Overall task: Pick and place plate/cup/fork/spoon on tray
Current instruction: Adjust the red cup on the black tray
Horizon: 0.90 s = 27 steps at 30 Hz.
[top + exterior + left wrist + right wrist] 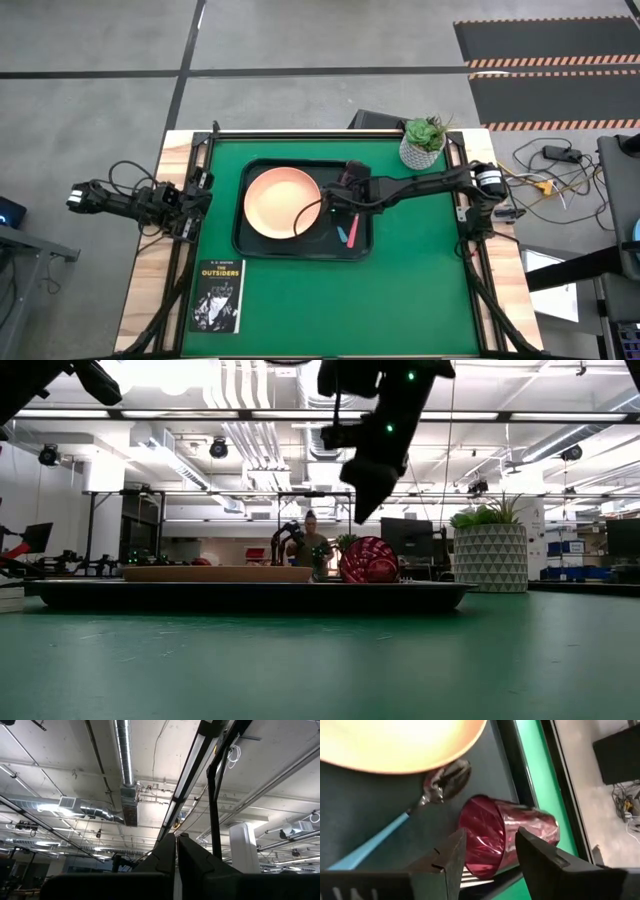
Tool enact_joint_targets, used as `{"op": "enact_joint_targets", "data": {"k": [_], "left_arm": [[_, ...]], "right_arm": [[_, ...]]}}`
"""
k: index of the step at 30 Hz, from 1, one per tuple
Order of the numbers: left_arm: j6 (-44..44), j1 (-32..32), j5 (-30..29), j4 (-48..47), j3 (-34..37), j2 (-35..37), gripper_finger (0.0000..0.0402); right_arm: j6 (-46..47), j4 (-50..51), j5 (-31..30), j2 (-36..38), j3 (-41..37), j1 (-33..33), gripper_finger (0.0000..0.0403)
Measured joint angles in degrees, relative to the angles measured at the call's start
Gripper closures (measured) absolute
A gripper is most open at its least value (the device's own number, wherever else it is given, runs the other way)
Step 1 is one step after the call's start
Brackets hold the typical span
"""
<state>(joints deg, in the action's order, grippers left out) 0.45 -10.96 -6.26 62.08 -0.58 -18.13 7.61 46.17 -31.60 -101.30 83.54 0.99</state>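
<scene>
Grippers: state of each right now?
Left gripper: shut, empty.
Right gripper: open above the dark red translucent cup lying on its side.

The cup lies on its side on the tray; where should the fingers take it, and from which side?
Grip the cup across its round wall near the middle, coming down from above. It lies tipped on the tray, so its rim faces sideways and offers no hold. The open right gripper already hangs over it; keep clear of the spoon beside it.
</scene>
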Motion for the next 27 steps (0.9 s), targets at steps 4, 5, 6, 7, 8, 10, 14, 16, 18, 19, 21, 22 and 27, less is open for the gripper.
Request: {"op": "enact_joint_targets", "data": {"k": [4,5,6,7,8,10,14,16,18,19,21,22,27], "left_arm": [[0.02,0.0,0.0,0.0,0.0,0.0,0.0402],[0.02,0.0,0.0,0.0,0.0,0.0,0.0402],[0.02,0.0,0.0,-0.01,0.0,0.0,0.0402],[0.02,0.0,0.0,-0.02,0.0,0.0,0.0402],[0.02,0.0,-0.02,0.0,0.0,0.0,0.0402],[0.02,0.0,-0.02,0.0,0.0,0.0,0.0402],[0.02,0.0,-0.02,0.0,0.0,0.0,0.0402],[0.02,0.0,-0.02,0.0,0.0,0.0,0.0402],[0.02,0.01,-0.02,0.0,0.0,0.0,0.0402],[0.02,0.0,-0.02,0.0,0.0,0.0,0.0402],[0.02,0.02,-0.02,0.0,0.0,0.0,0.0402],[0.02,0.0,-0.02,0.0,0.0,0.0,0.0402],[0.02,0.0,-0.1,-0.01,0.0,0.0,0.0402]], "right_arm": [[0.45,-0.76,-0.53,-0.02,-2.32,0.94,0.0241],[0.49,-1.47,-1.08,-0.02,-2.93,1.13,0.0241],[0.51,-2.27,-1.81,-0.02,-3.54,1.24,0.0241],[0.51,-3.01,-2.6,-0.02,-4.15,1.3,0.0241],[0.54,-3.48,-3.37,-0.03,-4.65,1.37,0.0241],[0.54,-4.25,-4.5,-0.07,-5.53,1.59,0.0241],[0.34,-6.77,-4.61,-0.07,-7.28,2.37,0.0242],[0.34,-8.3,-4.61,-0.07,-8.23,2.9,0.0245],[0.34,-9.32,-4.61,-0.07,-9.05,3.49,0.0252],[0.55,-9.52,-4.59,-0.08,-9.28,3.77,0.0258],[1.41,-9.66,-4.59,-0.09,-9.33,4.3,0.0272],[1.6,-9.68,-4.58,-0.09,-9.33,4.49,0.028],[2.13,-9.75,-5.74,-0.09,-9.18,5.03,0.0335]]}}
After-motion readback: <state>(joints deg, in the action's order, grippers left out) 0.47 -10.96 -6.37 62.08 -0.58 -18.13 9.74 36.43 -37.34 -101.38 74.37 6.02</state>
